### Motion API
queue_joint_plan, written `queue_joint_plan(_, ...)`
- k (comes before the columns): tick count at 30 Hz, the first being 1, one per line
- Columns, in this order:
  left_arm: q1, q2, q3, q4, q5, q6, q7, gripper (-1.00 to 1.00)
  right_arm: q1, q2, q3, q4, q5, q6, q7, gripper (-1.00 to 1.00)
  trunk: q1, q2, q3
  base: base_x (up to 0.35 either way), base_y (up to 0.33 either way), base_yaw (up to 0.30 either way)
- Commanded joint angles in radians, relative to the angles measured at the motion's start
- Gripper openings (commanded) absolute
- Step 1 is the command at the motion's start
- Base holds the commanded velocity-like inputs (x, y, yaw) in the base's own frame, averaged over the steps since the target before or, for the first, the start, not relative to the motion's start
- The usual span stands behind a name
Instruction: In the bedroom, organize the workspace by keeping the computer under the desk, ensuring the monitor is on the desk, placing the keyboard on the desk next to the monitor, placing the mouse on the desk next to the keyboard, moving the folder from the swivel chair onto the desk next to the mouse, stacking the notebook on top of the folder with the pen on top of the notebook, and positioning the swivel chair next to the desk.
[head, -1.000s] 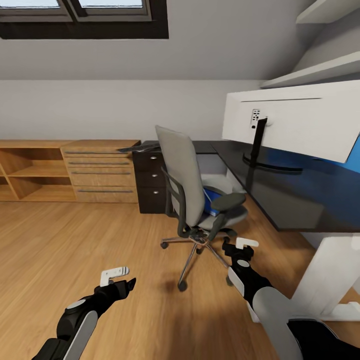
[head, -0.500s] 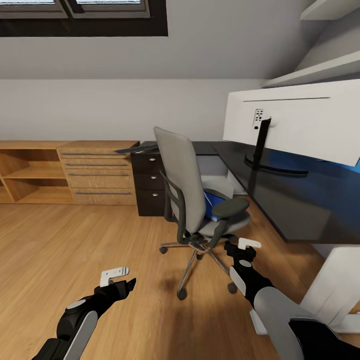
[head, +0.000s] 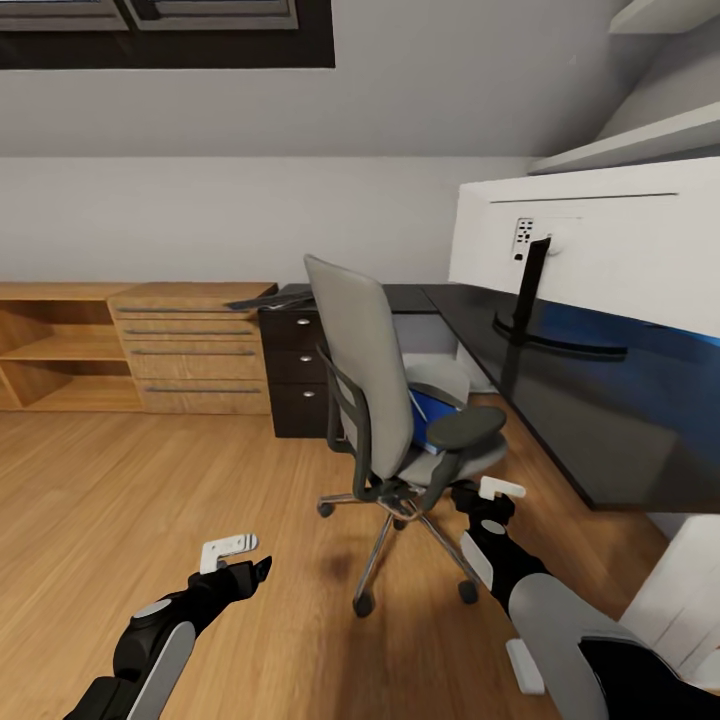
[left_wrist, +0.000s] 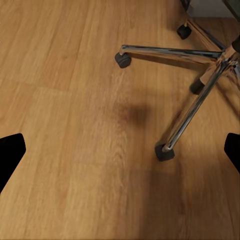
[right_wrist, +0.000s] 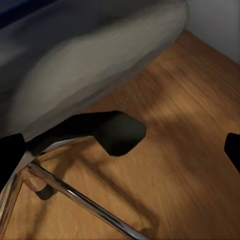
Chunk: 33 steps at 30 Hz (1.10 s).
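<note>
One chair (head: 375, 380) holds one blue folder (head: 432, 410); one monitor (head: 590, 250) stands on one desk (head: 570, 390). Both arms reach low. The left gripper (head: 240, 562) and right gripper (head: 485, 497) are spread wide, holding nothing.

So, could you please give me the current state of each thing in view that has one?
swivel chair: upright on the floor, beside the desk
folder: lying on the chair seat
monitor: standing on the desk, back towards the camera
left gripper: jaws open, empty
right gripper: jaws open, empty, near the chair seat
</note>
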Motion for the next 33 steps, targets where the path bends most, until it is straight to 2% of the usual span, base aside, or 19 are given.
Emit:
queue_joint_plan(1,-0.001,0.001,-0.001,-0.001,0.011,0.003,0.01,1.0,-0.001,0.0,-0.006,0.0,-0.005,-0.007,0.003,1.0,0.0,0.0,-0.001,0.026,0.0,0.0)
queue_joint_plan(7,-0.001,0.001,0.013,-0.001,0.011,0.003,0.01,1.0,-0.001,0.004,-0.005,-0.004,-0.006,-0.039,0.002,1.0,0.0,0.0,-0.001,0.008,0.0,0.0)
queue_joint_plan(13,-0.001,0.001,0.016,-0.001,0.011,0.004,0.01,1.0,-0.001,0.021,-0.003,-0.002,-0.006,-0.054,0.003,1.0,0.0,0.0,-0.001,0.0,0.0,0.016)
queue_joint_plan(29,-0.001,0.0,0.016,0.002,0.011,0.001,0.01,1.0,-0.001,0.023,-0.003,0.001,-0.006,-0.055,0.004,1.0,0.0,0.0,-0.001,0.0,0.0,0.256)
queue_joint_plan(33,-0.001,0.0,0.016,0.002,0.011,0.001,0.01,1.0,-0.001,0.023,-0.003,0.002,-0.006,-0.055,0.004,1.0,0.0,0.0,-0.001,0.0,0.144,0.265)
